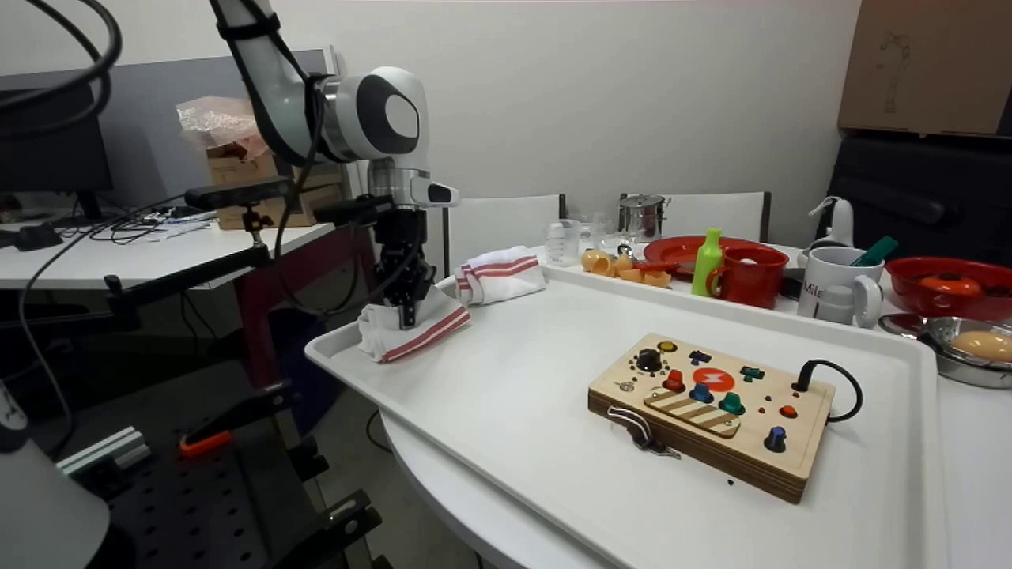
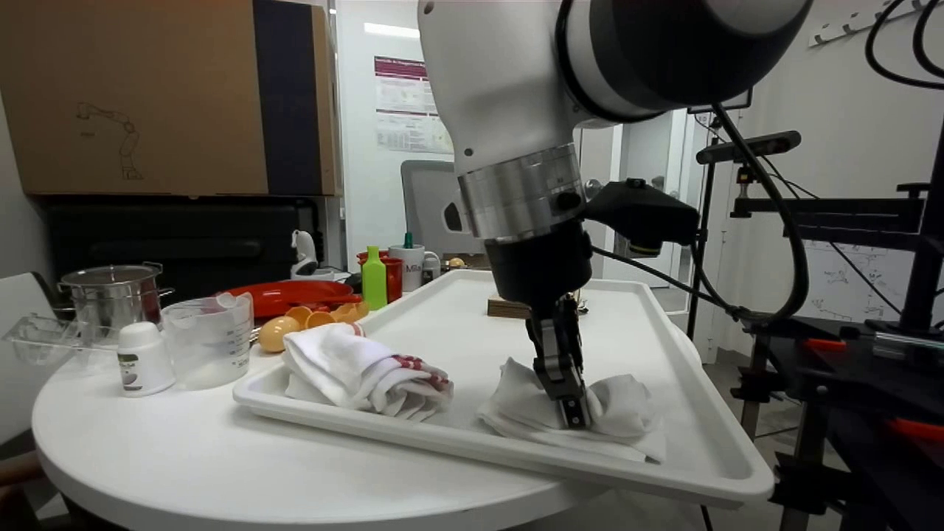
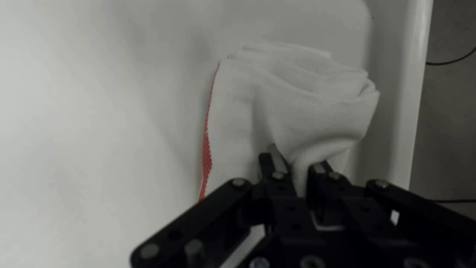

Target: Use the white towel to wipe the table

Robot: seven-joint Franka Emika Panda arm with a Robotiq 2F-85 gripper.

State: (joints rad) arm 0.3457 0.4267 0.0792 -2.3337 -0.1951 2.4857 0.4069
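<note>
A folded white towel with red stripes lies at the corner of a large white tray (image 1: 514, 348) on the round white table (image 2: 221, 472). This towel (image 1: 439, 316) shows in both exterior views (image 2: 627, 405) and the wrist view (image 3: 290, 93). My gripper (image 3: 295, 165) points down and is shut on a raised fold of it; the rest of the towel rests on the tray. The gripper also shows in both exterior views (image 1: 407, 316) (image 2: 574, 413). A second folded white towel with red stripes (image 1: 502, 276) (image 2: 346, 369) lies beside it on the tray, apart from the gripper.
A wooden box with knobs and a black cable (image 1: 711, 403) sits at the tray's far part. A red mug (image 1: 751, 276), green bottle (image 1: 708, 265), white mug (image 1: 834, 284), egg shells, measuring cup (image 2: 210, 339) and pot (image 2: 114, 295) stand on the table beside the tray's raised rim.
</note>
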